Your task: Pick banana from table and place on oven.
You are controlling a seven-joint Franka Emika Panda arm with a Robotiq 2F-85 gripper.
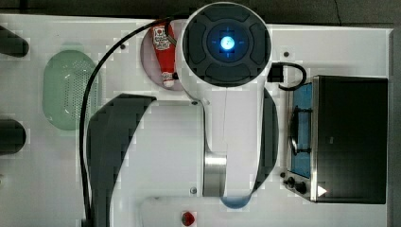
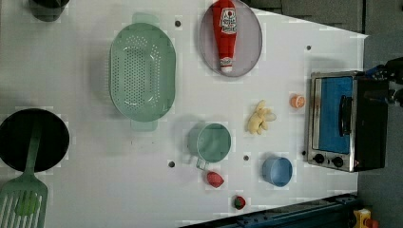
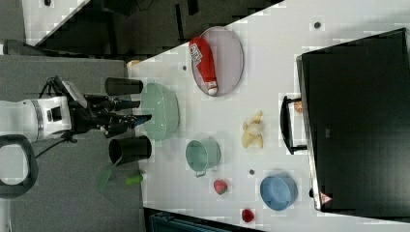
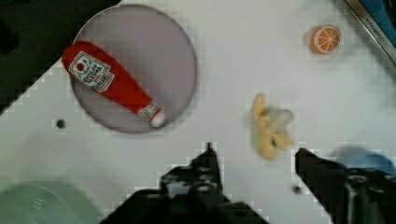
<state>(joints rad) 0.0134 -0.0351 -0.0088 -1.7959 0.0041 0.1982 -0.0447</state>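
The banana is a pale yellow, peeled-looking toy fruit lying on the white table, between the grey plate and the oven. The right view shows the banana just off the oven's door handle. The oven is boxy, with a black top, a blue glass door and two dark knobs. My gripper hangs open well above the table, with the banana beyond its two black fingertips and nothing between them. In the right view the gripper reaches out from the white arm. In the top view the arm hides the banana.
A red ketchup bottle lies on a grey plate. An orange slice sits by the oven door. Around the banana are a green cup, a blue bowl, a green colander and small red fruits.
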